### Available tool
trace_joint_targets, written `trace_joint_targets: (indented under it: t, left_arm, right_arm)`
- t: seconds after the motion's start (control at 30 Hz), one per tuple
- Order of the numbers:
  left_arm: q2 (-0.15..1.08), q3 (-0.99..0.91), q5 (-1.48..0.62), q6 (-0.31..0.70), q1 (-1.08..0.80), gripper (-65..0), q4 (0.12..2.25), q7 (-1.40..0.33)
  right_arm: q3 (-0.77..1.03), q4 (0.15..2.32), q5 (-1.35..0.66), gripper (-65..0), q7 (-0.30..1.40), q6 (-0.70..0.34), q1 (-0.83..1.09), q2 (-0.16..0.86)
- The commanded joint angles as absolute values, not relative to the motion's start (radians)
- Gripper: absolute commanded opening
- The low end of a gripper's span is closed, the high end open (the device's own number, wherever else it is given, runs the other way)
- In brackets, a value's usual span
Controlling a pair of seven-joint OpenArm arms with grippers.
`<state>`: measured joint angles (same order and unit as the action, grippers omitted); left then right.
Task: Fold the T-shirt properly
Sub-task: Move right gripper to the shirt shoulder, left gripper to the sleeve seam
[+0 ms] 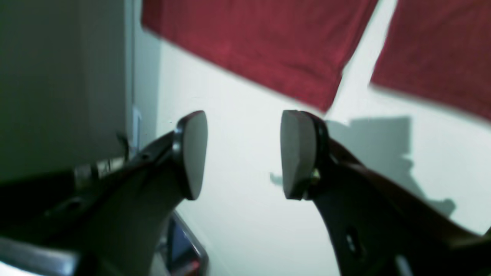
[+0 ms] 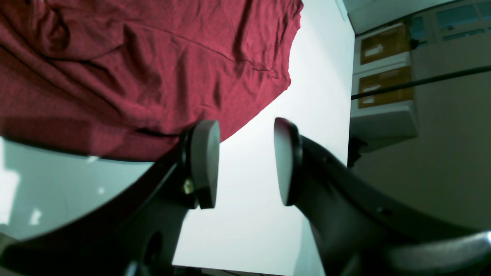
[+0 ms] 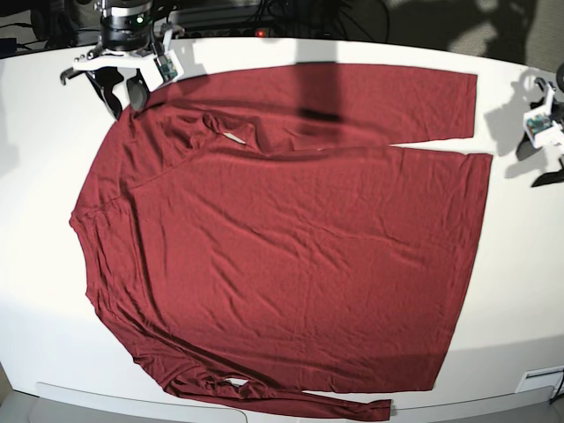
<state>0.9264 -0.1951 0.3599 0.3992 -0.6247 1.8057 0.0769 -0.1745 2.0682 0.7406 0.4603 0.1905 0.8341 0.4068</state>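
Two claws hang open and empty at the far edge of a white desk [image 3: 35, 159], where the maroon shirt [image 3: 291, 238] lies spread flat, one sleeve along the far side and one along the near edge. The right claw [image 3: 123, 88] hovers at the shoulder end of the far sleeve, and the left claw [image 3: 542, 132] sits just beyond its cuff. A clean fold likely means pinching only the sleeve layer at both ends together.

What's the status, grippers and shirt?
Left gripper and right gripper open, empty, off the cloth. Shirt spread flat, unfolded, on table. Nothing in the way.
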Motion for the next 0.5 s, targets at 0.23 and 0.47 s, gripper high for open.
trace_joint_targets:
  t: [0.23,0.47]
  left_arm:
    - [0.76,-0.206,0.304,0.387,-0.546,-36.1,1.742,0.101]
    - [0.652,-0.206,0.34,0.388,-0.504,-36.1,1.742,0.015]
  right_arm:
    - [-0.171,2.086,0.534,-40.4,0.457,0.135,0.703,0.452]
    - [-0.171,2.086,0.314,-40.4,0.466,0.056,0.616,0.452]
